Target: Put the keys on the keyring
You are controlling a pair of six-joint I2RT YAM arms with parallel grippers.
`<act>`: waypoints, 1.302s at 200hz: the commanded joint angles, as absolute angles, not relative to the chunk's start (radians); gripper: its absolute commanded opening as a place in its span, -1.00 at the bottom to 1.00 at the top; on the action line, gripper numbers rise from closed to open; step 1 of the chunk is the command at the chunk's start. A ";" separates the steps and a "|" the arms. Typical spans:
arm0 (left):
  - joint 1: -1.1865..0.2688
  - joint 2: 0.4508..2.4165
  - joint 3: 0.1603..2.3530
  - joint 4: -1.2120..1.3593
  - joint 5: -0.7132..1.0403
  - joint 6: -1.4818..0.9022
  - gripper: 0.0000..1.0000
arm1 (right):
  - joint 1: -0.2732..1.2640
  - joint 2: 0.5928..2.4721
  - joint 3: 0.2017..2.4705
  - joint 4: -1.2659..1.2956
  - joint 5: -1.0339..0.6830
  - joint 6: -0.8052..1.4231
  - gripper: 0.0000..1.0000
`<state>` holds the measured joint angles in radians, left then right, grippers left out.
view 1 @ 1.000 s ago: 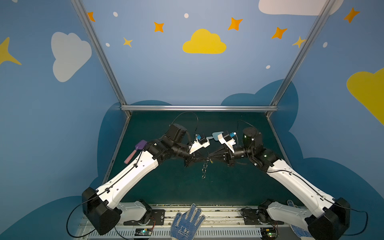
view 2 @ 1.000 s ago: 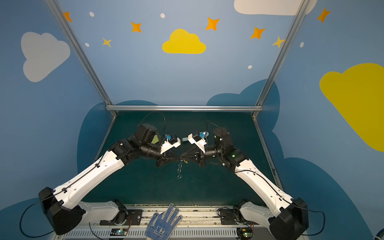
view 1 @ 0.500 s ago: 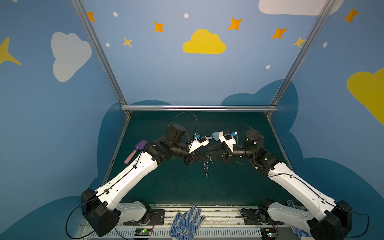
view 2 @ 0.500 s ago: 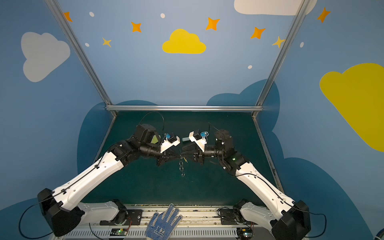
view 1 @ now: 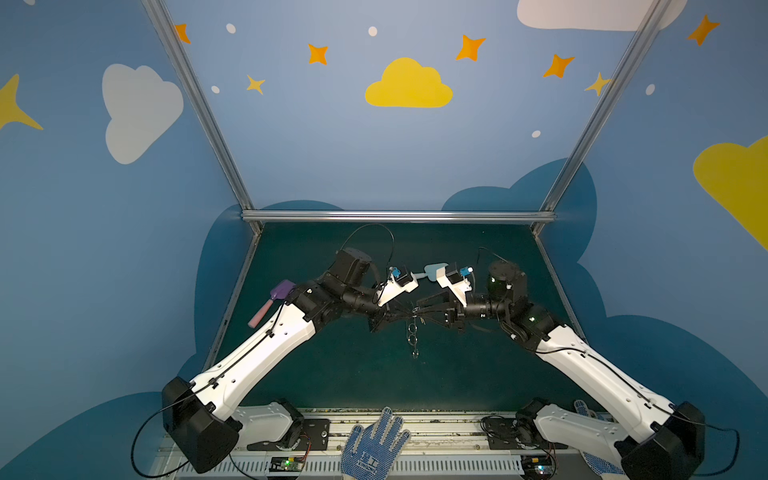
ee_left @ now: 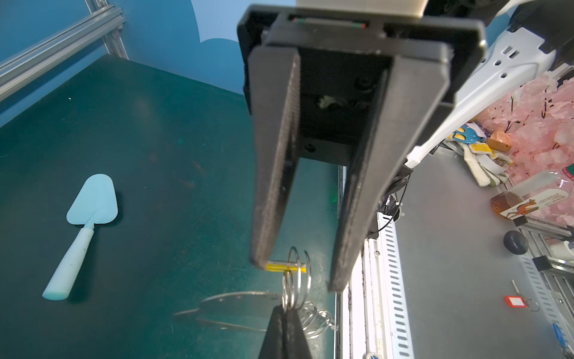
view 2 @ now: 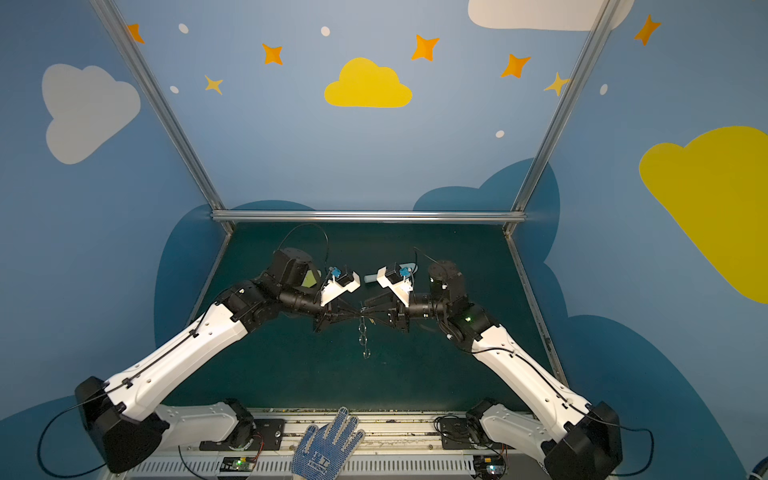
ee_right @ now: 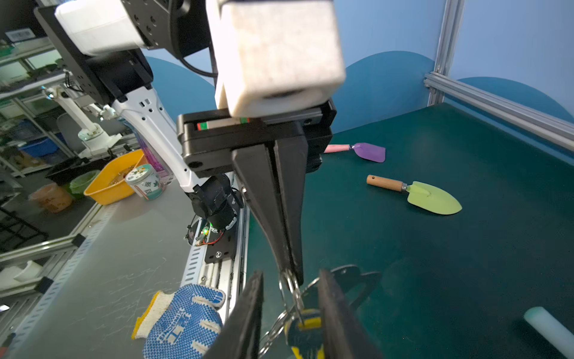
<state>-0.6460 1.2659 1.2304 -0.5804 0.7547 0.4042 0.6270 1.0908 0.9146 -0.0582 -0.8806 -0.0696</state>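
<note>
Both grippers meet in mid-air over the green table. My left gripper (ee_left: pixel 287 310) is shut on a metal ring of the keyring (ee_left: pixel 236 307), a flat grey plate seen edge-on, with more rings (view 1: pixel 412 332) dangling below it. The keys (ee_right: pixel 306 324) show as a yellow tag hanging on those rings; the key's blade is hidden. My right gripper (ee_right: pixel 290 273) is open, its fingers on either side of the yellow tag (ee_left: pixel 285 267). One finger touches the tag's end and the other stands clear of it.
A light-blue toy shovel (ee_left: pixel 90 211) lies at the back of the table (view 1: pixel 353 374), a purple one (ee_right: pixel 369 152) at the left edge and a green one (ee_right: pixel 431 199) beside it. A blue dotted glove (view 1: pixel 374 444) lies on the front rail.
The right gripper's jaws have parted and now straddle the yellow tag, and its arm has shifted slightly away from the left gripper. The left gripper has held still, shut on the ring.
</note>
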 commanded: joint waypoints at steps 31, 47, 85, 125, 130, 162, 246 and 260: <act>-0.644 1.254 1.238 -0.547 0.751 0.384 -0.92 | 0.633 1.066 0.894 0.066 -0.815 0.020 -1.00; -0.647 1.240 1.210 -0.505 0.743 0.359 -0.92 | 0.641 1.052 0.851 0.187 -0.764 0.085 -1.00; -0.670 1.226 1.187 -0.481 0.719 0.347 -0.93 | 0.671 1.007 0.719 0.455 -0.586 0.237 -1.00; -0.678 1.232 1.190 -0.492 0.741 0.358 -0.92 | 0.674 0.980 0.695 0.540 -0.549 0.269 -1.00; -0.678 1.229 1.190 -0.491 0.738 0.355 -0.92 | 0.675 0.979 0.696 0.540 -0.540 0.271 -1.00; -0.679 1.230 1.184 -0.482 0.747 0.347 -0.92 | 0.675 0.983 0.678 0.616 -0.521 0.327 -1.00; -0.681 1.234 1.164 -0.431 0.728 0.306 -0.92 | 0.690 0.947 0.607 0.677 -0.300 0.397 -1.00; -0.681 1.232 1.159 -0.400 0.739 0.288 -0.92 | 0.693 0.957 0.602 0.691 -0.290 0.427 -1.00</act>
